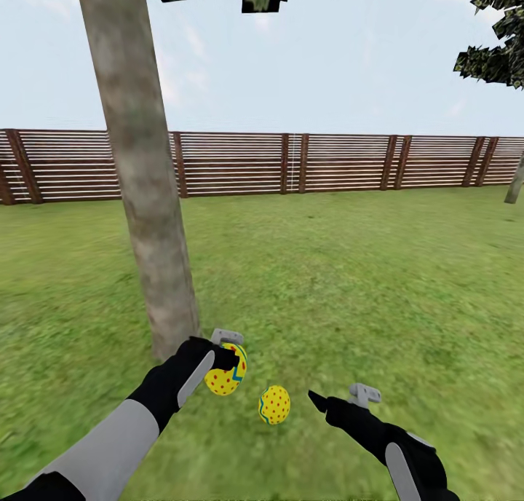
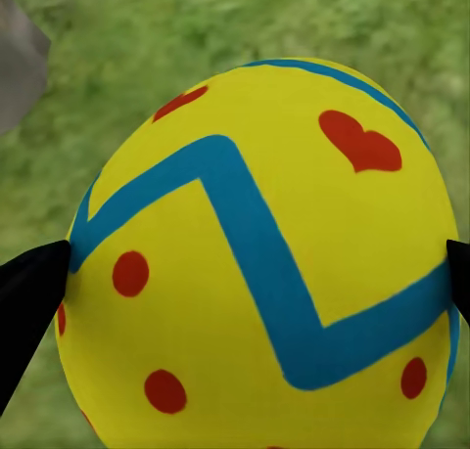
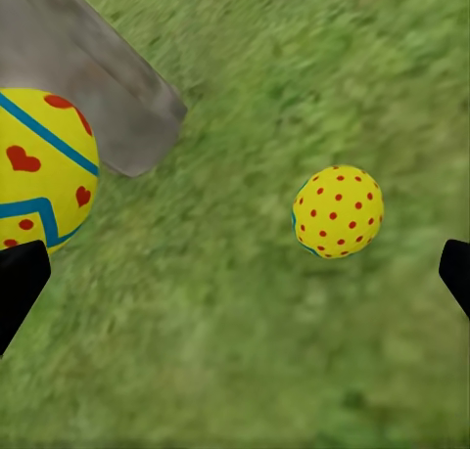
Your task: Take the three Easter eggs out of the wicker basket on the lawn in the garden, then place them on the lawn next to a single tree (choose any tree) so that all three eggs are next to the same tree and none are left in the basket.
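While left gripper [image 1: 231, 361] clamps striped egg [image 1: 226, 373], dotted egg [image 1: 274, 404] lies beside.

This is a fenced garden outdoors: mottled green lawn [image 1: 349, 282] spreads to a brown fence of horizontal wooden slats [image 1: 240, 163] at 12 o'clock, under pale cloudy sky. A thick grey-brown tree trunk [image 1: 142, 173] rises at 10 o'clock, another tree's leaves [image 1: 495, 57] at 2 o'clock.
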### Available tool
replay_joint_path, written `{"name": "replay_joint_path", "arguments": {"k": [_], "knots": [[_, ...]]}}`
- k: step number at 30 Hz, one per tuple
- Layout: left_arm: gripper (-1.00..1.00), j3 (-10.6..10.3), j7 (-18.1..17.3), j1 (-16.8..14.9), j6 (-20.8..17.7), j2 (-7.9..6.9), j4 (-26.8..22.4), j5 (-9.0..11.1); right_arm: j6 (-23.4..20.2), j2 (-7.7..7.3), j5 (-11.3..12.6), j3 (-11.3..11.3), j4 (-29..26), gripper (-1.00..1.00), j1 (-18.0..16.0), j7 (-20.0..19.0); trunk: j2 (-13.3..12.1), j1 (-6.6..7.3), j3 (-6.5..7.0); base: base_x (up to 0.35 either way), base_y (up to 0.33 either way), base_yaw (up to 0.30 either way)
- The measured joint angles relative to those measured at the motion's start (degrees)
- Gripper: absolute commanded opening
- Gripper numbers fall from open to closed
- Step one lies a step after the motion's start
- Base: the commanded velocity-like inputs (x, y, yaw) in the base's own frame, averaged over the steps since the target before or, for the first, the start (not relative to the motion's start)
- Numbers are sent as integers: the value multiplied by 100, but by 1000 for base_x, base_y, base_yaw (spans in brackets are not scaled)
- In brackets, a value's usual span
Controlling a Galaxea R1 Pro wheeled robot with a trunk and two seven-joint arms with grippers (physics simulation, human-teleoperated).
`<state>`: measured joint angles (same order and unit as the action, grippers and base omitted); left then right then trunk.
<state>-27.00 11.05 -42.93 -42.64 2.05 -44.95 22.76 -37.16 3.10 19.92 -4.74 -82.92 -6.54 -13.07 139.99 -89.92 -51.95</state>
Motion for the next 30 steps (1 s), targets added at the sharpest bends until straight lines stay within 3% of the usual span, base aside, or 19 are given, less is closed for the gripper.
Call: {"name": "replay_joint_path", "arguments": {"k": [8, 30], "knots": [[-100, 0, -11, 0, 0, 0, -2, 2, 0, 0, 0, 0, 0, 100, 1, 0, 321, -176, -144, 0, 0, 0], [-100, 9, 12, 0, 85, -9, -8, 2, 0, 0, 0, 0, 0, 100, 0, 0, 351, -233, -631, 0, 0, 0]]}}
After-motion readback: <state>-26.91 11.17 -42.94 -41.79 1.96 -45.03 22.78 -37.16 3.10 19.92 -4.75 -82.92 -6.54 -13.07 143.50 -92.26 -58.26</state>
